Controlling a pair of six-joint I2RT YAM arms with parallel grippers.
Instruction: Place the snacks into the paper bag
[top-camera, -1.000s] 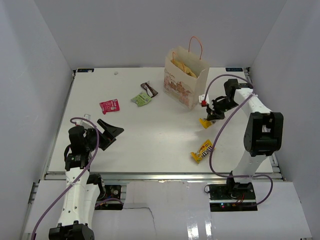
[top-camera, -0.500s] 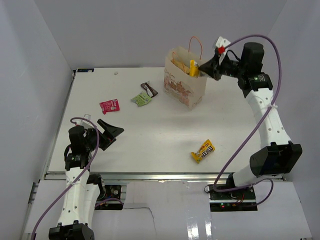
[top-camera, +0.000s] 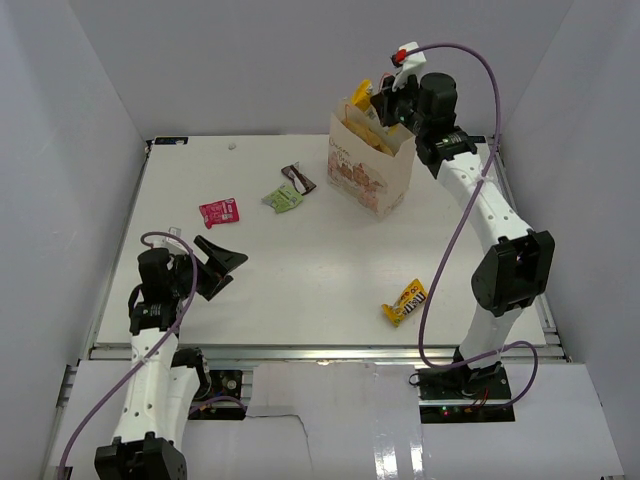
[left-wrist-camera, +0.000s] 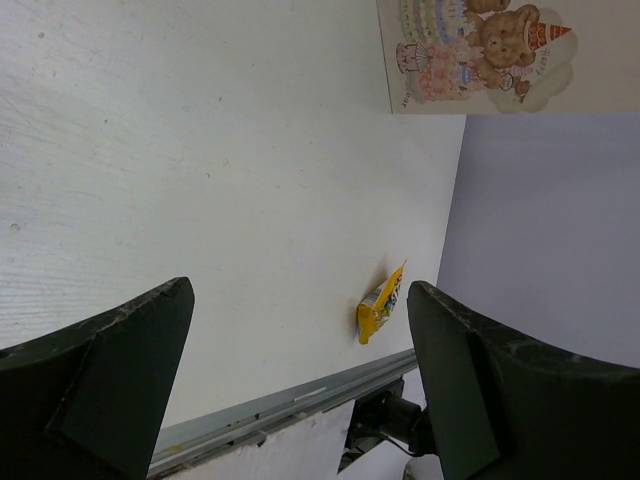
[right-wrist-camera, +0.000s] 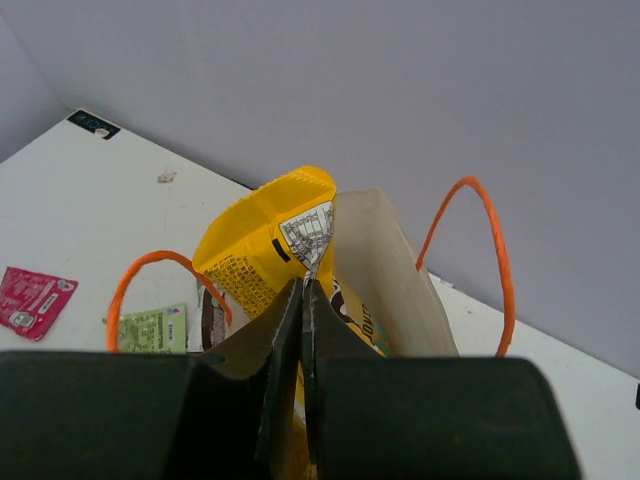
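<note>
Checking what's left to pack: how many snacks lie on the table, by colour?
Pink packet: 1
Green packet: 1
Dark brown wrapper: 1
Yellow M&M's pouch: 1
Total: 4
Not counted: yellow candy bar held by right gripper.

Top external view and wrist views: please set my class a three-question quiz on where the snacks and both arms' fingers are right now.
1. True or false: the right fingers are shut on the yellow candy bar above the paper bag.
2. The left fingers are: A open and empty; B shut on a packet; C inside the bag.
3. How many snacks lie on the table outside the bag?
Key: 1 true. 2 A. 3 four: pink packet, green packet, dark brown wrapper, M&M's pouch.
</note>
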